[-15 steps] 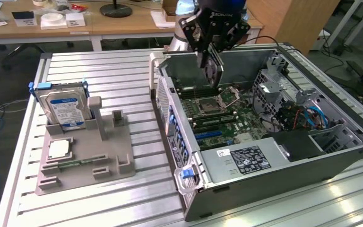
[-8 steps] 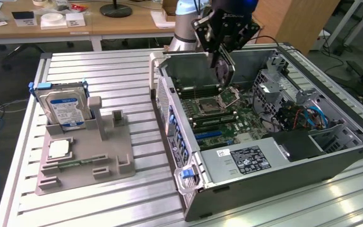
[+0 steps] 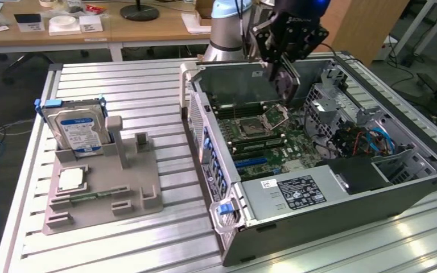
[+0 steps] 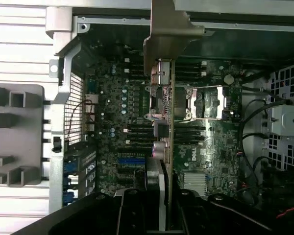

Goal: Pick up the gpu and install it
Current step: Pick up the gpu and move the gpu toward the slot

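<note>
The gpu [image 3: 285, 85] is gripped by the gripper [image 3: 281, 61], which is clenched tight on the card. The card is held in the air above the open computer case [image 3: 203, 122]. It is high above the motherboard [image 3: 260, 139], near the square processor socket [image 3: 264, 120]. The board is not touched by it. In the exterior view the card is seen hanging down from the gripper, stood on its edge and not laid flat.

In the wrist view the gpu [image 4: 170, 122] is seen from its thin side, as a narrow line. Its long axis is run along the board, from the black fingers [image 4: 130, 215] of the gripper [image 4: 161, 223] out to its silvery metal end [image 4: 169, 34]. That metal end is pointed toward the grey case wall [image 4: 112, 22]. What looks like the word DELL is printed in white on the board beside the card.

Outside the case, at the exterior view's left, a grey holder [image 3: 120, 187] is set on the ribbed metal table [image 3: 127, 85]. A hard drive [image 3: 78, 128] with a blue and white label is stood up in it. Its writing is too small to be read. A black label with white writing is stuck on the power box [image 3: 295, 193], and it cannot be read either. Blue cables [image 3: 374, 139] are seen at the exterior view's right side of the case.
</note>
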Available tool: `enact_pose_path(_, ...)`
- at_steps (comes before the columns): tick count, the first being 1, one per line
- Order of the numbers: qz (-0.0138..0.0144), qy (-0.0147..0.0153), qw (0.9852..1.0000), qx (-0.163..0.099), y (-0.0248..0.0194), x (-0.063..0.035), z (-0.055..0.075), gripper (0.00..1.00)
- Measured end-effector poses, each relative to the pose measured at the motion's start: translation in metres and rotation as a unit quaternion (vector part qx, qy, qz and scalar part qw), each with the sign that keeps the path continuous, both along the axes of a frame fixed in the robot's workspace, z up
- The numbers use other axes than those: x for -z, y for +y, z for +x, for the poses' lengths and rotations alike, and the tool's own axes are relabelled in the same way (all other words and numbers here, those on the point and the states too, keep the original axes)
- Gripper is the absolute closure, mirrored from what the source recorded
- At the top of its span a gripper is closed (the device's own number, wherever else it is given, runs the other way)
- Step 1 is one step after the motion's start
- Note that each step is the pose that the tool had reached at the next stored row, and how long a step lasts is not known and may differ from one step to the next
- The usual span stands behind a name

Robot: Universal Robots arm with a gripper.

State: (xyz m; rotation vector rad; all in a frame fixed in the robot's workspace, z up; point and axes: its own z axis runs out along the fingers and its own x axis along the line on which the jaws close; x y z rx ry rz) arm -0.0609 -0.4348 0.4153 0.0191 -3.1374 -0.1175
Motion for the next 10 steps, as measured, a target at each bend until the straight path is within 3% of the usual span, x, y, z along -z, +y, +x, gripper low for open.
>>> enact_pose_path(10,0.0001,0.0,1.0,-0.001,0.0,0.0016,0.046,0.72)
